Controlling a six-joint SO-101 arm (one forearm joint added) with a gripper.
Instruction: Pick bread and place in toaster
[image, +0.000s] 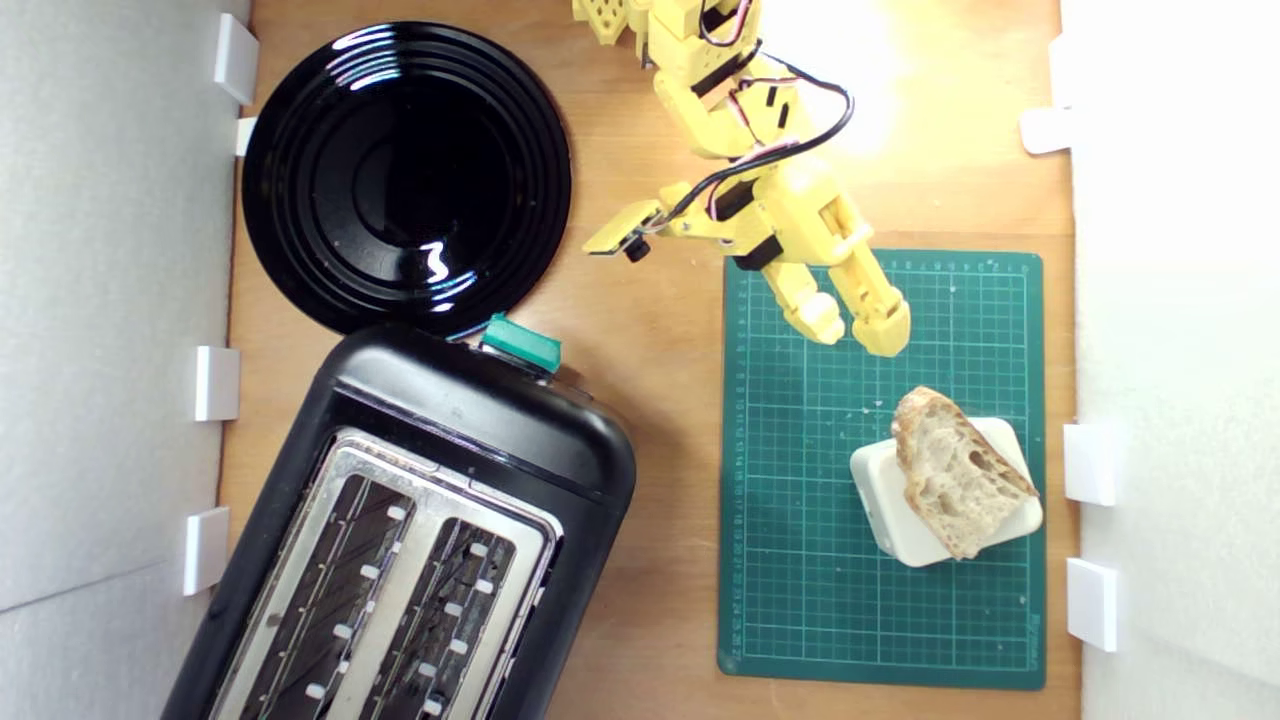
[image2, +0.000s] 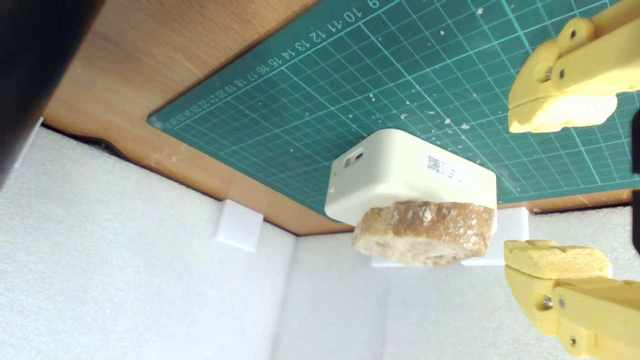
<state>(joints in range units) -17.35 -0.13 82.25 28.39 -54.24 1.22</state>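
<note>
- While its two yellow fingers (image: 888, 325) stand spread with nothing between them, the gripper (image: 855, 328) hangs right of centre in the exterior view, over the upper part of the green cutting mat (image: 800, 560).
- Seen by the wrist view, the fingertips (image2: 560, 114) are apart from the bread (image2: 425, 232), which is not between them.
- Lower right in the exterior view, the bread (image: 955, 470) lies flat on a white block (image: 885, 495) and overhangs its edge; the block stands on the mat.
- Crumbs dot the mat around the block (image2: 410, 175).
- Lower left in the exterior view, the toaster (image: 420, 540) lies on the wooden table (image: 660, 400), both slots bare, its teal knob (image: 520, 343) toward the black plate (image: 405, 175) at upper left.
</note>
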